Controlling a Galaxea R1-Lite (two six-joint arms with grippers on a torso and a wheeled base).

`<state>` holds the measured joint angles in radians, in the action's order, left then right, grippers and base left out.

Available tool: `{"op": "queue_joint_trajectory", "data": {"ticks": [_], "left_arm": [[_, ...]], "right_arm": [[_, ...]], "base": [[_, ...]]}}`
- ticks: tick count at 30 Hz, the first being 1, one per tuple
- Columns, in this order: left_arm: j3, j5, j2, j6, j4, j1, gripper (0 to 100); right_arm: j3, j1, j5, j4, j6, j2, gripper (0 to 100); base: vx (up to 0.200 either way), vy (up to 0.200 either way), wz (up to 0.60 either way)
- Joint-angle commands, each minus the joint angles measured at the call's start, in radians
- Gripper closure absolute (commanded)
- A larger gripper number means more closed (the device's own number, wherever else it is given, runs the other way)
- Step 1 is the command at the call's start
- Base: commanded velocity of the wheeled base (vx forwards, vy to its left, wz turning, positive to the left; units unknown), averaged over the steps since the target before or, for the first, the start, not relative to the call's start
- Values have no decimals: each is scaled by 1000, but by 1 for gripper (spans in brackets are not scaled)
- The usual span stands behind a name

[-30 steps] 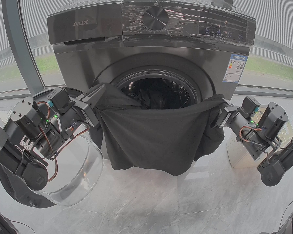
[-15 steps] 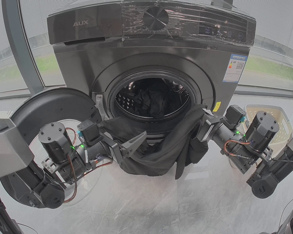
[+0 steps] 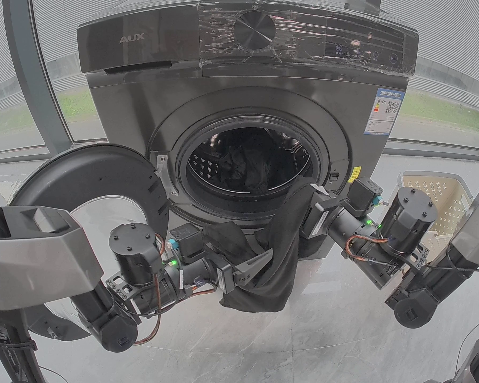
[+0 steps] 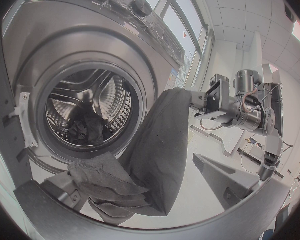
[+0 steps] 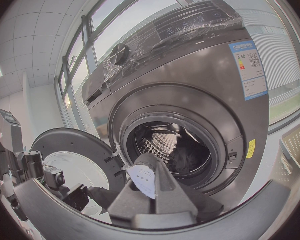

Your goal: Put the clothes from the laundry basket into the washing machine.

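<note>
1. Your left gripper [image 4: 133, 170] sits low, fingers spread apart, with the black garment [image 3: 282, 251] bunched over one finger.
2. Your right gripper [image 3: 311, 208] is clamped on the garment's other end, by the drum's lower rim.
3. Beyond, the washing machine [image 3: 250, 81] stands open, with dark clothes [image 3: 245, 160] inside.

a lab-like test room: film-wrapped washing machine [image 3: 250, 81] on a stone floor [image 3: 314, 336], tall windows [image 3: 58, 43], office ceiling tiles [image 4: 243, 14].
</note>
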<state>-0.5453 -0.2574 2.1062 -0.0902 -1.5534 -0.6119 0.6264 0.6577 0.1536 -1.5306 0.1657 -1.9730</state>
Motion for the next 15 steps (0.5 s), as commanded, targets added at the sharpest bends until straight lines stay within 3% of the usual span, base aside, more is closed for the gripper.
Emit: {"op": "queue_joint_trajectory", "data": {"ticks": [1,15], "left_arm": [[-45,0,80,-2,-7,-22,0],[-202,4,262,7,-8,-69,0]], "right_arm": [[15,19,1,0,0,-35,100],[27,83,21,4,14,-49,100]], "base": [[0,0,0],[0,0,0]]}}
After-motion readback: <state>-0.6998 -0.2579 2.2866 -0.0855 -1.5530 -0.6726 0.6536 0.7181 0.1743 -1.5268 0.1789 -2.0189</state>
